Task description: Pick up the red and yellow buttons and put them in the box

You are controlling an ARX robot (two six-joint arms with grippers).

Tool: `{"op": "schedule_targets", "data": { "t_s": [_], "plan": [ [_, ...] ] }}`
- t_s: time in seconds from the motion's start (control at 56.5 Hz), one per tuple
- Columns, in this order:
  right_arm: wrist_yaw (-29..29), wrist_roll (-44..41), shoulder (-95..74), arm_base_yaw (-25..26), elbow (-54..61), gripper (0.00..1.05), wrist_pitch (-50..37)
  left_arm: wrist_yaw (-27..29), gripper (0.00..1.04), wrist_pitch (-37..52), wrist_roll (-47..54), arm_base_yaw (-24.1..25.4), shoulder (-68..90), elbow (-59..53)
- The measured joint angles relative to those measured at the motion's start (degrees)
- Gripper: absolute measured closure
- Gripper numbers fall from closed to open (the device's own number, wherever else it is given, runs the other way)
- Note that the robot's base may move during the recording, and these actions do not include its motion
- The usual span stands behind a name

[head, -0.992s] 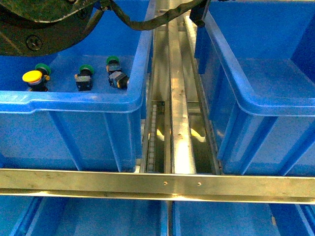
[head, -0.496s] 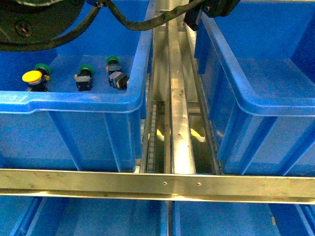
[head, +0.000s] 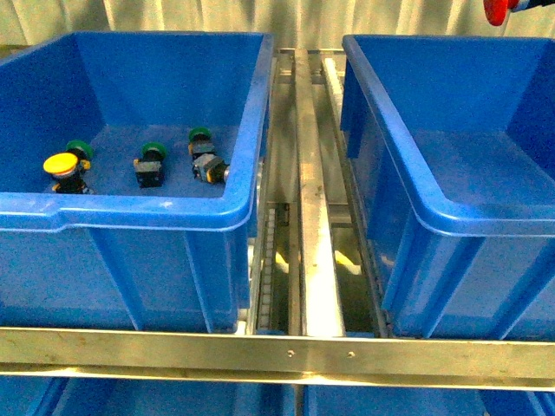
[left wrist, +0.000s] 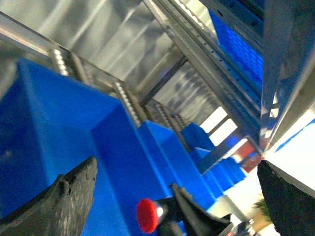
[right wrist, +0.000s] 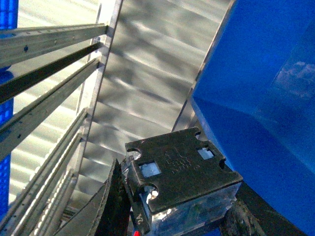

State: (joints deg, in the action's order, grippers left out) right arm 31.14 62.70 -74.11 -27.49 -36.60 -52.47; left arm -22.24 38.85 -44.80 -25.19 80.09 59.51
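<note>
Vs half a sec ago: the dark bulk of the left arm and its cable are gone from the top of the front view, so the left crate [head: 130,208] shows whole. The right arm has left the centre rails [head: 314,173] too. Only the red button [head: 496,10] peeks in at the top-right corner, high over the far side of the box [head: 451,212].

The right gripper [right wrist: 177,204] is clamped on that switch. Right wrist cam shows the dark blocky body wedged between the fingers, w/ blue box wall just beside. Left wrist cam agrees: red cap sticking out of a dark gripper above blue crates. The left gripper [left wrist: 177,162] is spread wide, nothing between its pads.

Meaning: red one is lifted and prob. in transit to the drop, not yet in; no button shows inside the box. The yellow button [head: 60,164] sits on the left crate's floor, front-left, just beside a green-capped switch [head: 78,149], untouched. Next need, by my read: get the red one down inside the rim before letting go, then go for yellow.
</note>
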Motion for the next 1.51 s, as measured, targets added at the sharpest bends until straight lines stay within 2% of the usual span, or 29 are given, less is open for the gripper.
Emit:
{"op": "schedule_targets", "data": {
  "t_s": [0.23, 0.283, 0.336, 0.46, 0.478, 0.531, 0.584, 0.637, 0.744, 1.009, 1.293, 1.505],
  "plan": [
    [3.8, -13.3, 1.5, -2.6, -0.1, 0.66, 2.1, 2.1, 0.08, -14.9, 12.6, 9.2, -24.0, -15.8],
    [5.3, -18.7, 1.5, -4.7, -0.1, 0.66, 2.1, 3.0, 0.08, -21.4, 15.7, 12.7, -33.2, -21.7],
    [6.6, -24.0, 1.4, -7.2, -0.1, 0.66, 1.9, 3.3, 0.08, -26.2, 16.9, 16.2, -40.5, -26.6],
    [8.2, -28.0, 1.3, -9.5, -0.1, 0.66, 1.4, 3.6, 0.08, -34.5, 17.2, 21.3, -51.6, -32.4],
    [8.4, -28.9, 1.3, -9.7, -0.1, 0.66, 1.4, 5.0, 0.09, -35.5, 18.1, 21.2, -52.5, -32.8],
    [8.8, -30.4, 1.2, -10.1, -0.1, 0.66, 1.4, 18.5, 0.20, -41.5, 24.9, 17.2, -58.7, -35.6],
    [9.3, -32.0, 1.2, -10.3, -0.1, 0.66, 1.2, 26.9, 0.28, -42.3, 30.6, 14.8, -63.8, -40.0],
    [10.0, -33.7, 1.2, -10.4, -0.1, 0.66, 0.6, 29.7, 0.37, -41.4, 36.0, 15.0, -68.6, -44.3],
    [11.6, -38.7, 1.1, -10.8, -0.2, 0.66, -1.0, 23.4, 0.57, -40.3, 41.3, 23.2, -73.9, -51.8],
    [14.1, -47.2, 0.9, -11.2, 0.2, 0.66, -1.2, 22.4, 1.02, -39.6, 43.8, 24.9, -76.1, -54.6],
    [14.1, -51.8, -0.3, -11.9, 1.6, 0.66, -1.1, 22.4, 1.02, -39.5, 44.1, 24.9, -77.4, -56.3],
    [14.3, -52.1, -0.3, -12.3, 1.7, 0.66, -1.1, 22.3, 1.02, -39.1, 44.2, 24.9, -79.2, -58.2]
  ]
}}
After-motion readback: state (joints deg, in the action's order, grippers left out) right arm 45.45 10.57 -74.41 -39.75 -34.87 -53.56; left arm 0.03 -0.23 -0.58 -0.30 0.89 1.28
